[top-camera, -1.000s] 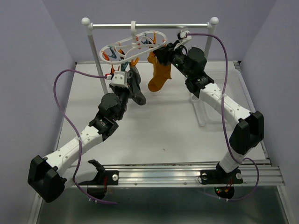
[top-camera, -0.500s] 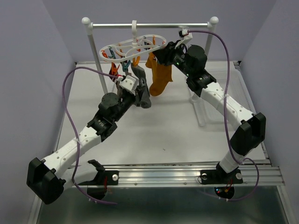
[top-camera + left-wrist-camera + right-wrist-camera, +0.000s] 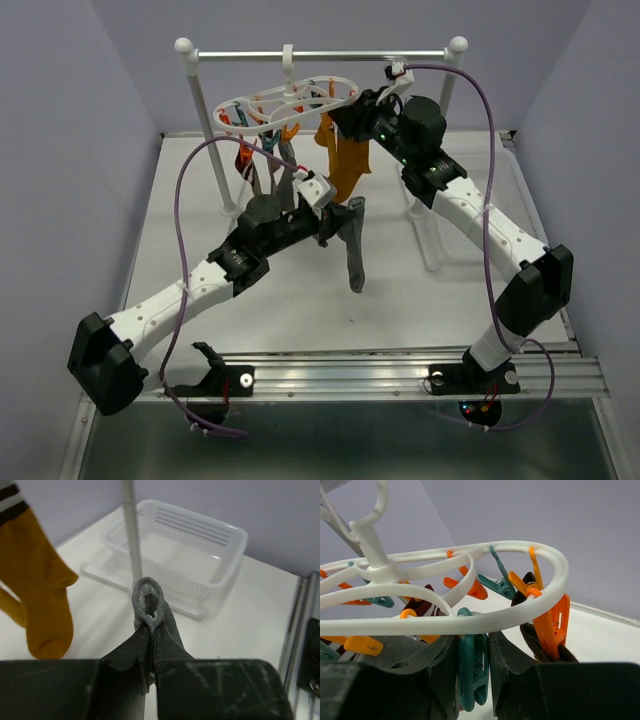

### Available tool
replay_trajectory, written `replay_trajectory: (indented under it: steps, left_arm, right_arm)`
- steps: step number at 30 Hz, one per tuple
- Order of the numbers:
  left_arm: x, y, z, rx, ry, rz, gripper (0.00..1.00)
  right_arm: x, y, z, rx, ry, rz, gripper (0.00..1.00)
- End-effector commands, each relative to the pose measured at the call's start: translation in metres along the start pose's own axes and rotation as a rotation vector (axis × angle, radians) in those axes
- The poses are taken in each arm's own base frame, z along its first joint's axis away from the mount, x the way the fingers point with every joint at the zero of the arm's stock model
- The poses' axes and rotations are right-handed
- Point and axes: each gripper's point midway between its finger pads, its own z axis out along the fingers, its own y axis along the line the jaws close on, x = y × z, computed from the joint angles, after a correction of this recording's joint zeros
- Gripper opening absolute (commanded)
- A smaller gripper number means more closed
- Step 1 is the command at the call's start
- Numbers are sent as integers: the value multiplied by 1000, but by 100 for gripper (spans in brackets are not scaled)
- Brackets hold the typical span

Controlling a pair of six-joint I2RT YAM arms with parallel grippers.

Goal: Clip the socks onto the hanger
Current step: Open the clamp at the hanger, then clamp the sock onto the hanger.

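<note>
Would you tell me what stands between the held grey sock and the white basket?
In the left wrist view, the rail's white post stands between the grey sock and the basket.

A white basket [image 3: 227, 555] sits behind the post [image 3: 131, 535].

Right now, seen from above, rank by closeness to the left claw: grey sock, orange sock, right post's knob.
1. grey sock, pinched in the left gripper
2. orange sock, hanging behind it
3. right post's knob, far back right
</note>
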Motion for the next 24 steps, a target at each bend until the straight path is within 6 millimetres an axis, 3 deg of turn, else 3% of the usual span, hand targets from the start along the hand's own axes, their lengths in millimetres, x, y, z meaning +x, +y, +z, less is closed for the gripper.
replay_trajectory:
  steps: [1, 6, 16, 24]
  left_arm:
    - [-40, 55, 20, -282, -95, -92, 0]
    - [-55, 52, 34, -230, -139, -86, 0]
    - [-76, 72, 30, -312, -191, -70, 0]
    - [-81, 83, 26, -357, -186, -54, 0]
  right_arm:
    - [-35, 17, -19, -43, -70, -20, 1]
    - [-31, 20, -23, -64, -65, -44, 1]
    - [-17, 21, -24, -98, -39, -79, 1]
    - [-22, 27, -31, -128, -58, -94, 1]
